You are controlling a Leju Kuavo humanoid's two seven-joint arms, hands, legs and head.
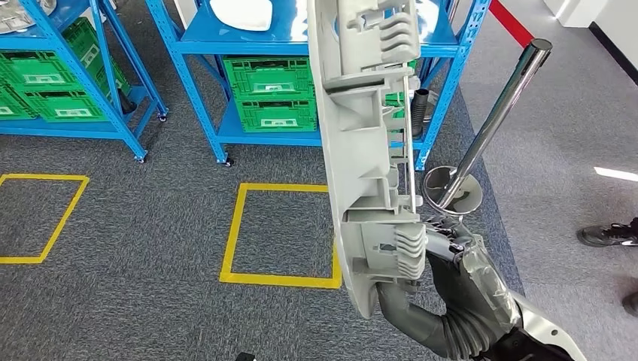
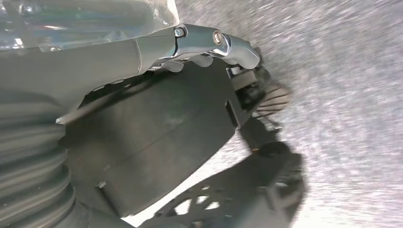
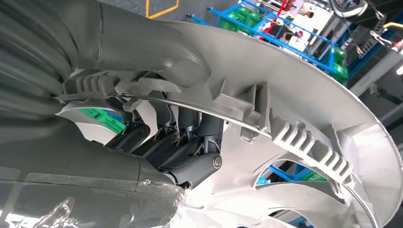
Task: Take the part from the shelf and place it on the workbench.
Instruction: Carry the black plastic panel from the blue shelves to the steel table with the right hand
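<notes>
The part [image 1: 369, 150] is a large silver-grey wheel cover with ribbed clips and a wire ring. In the head view it stands upright and edge-on, right of centre. My right hand [image 1: 444, 278] grips its lower rim from the right side. In the right wrist view the dark fingers [image 3: 190, 142] reach through an opening in the part [image 3: 304, 95], with the thumb lying over its rim. My left hand [image 2: 190, 47] hangs beside my body above the grey carpet, fingers stretched out and holding nothing.
Blue shelves [image 1: 218, 113] with green crates [image 1: 271, 94] stand ahead, and a white part [image 1: 241, 13] lies on an upper shelf. A chrome stanchion [image 1: 496, 113] with a round base [image 1: 451, 188] is on the right. Yellow floor squares [image 1: 278, 233] mark the carpet. A person's shoe [image 1: 608, 235] is at far right.
</notes>
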